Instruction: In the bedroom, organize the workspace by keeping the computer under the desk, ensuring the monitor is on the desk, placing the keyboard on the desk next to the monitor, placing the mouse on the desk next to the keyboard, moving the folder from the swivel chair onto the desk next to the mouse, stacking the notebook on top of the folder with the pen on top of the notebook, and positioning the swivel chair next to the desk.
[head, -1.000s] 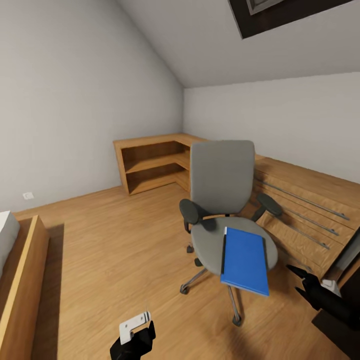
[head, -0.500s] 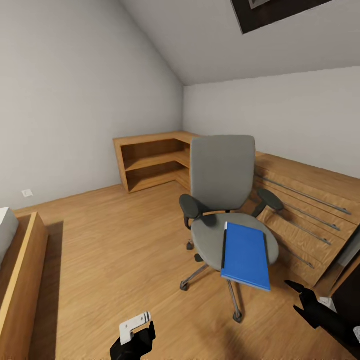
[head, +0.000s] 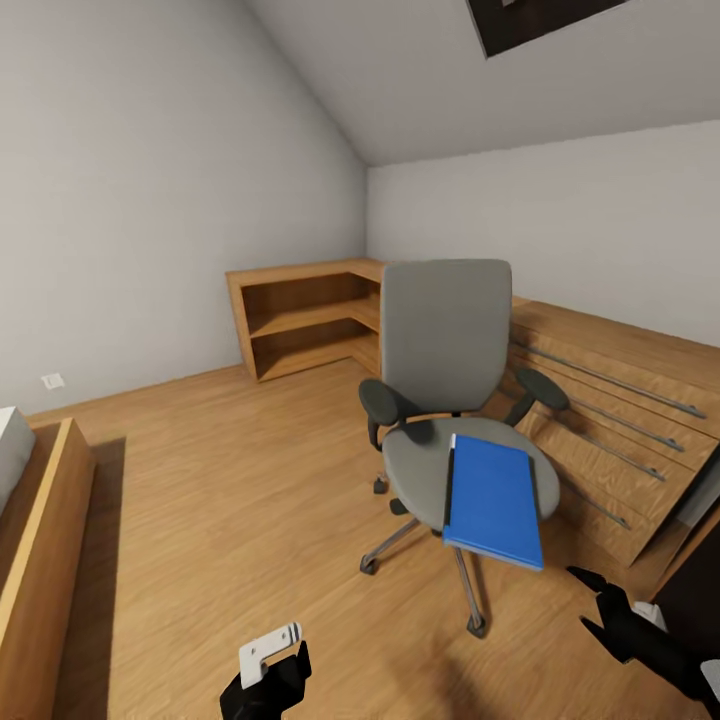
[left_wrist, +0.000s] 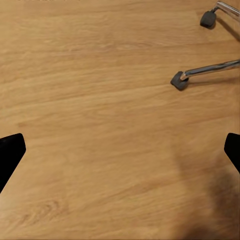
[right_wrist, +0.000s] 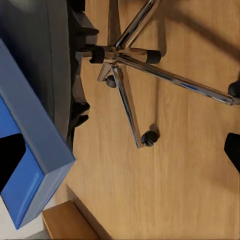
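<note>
Over the last second the view tilted down slightly; the flat bright-blue rectangular folder (head: 493, 499) lies unmoved on the grey upholstered swivel chair (head: 447, 380). The black right gripper (head: 592, 600), fingers wide and empty, has dropped lower beside the seat, likely lining up the pickup. The left gripper (left_wrist: 120, 155) hangs fingers wide over the wood floor (head: 230, 480).

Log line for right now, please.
stage: approaching chair | folder: on seat, untouched | left gripper: open | right gripper: open

The right tool (head: 590, 600) has dropped lower but stayed close to the folder (head: 492, 500) as the camera shifted.
</note>
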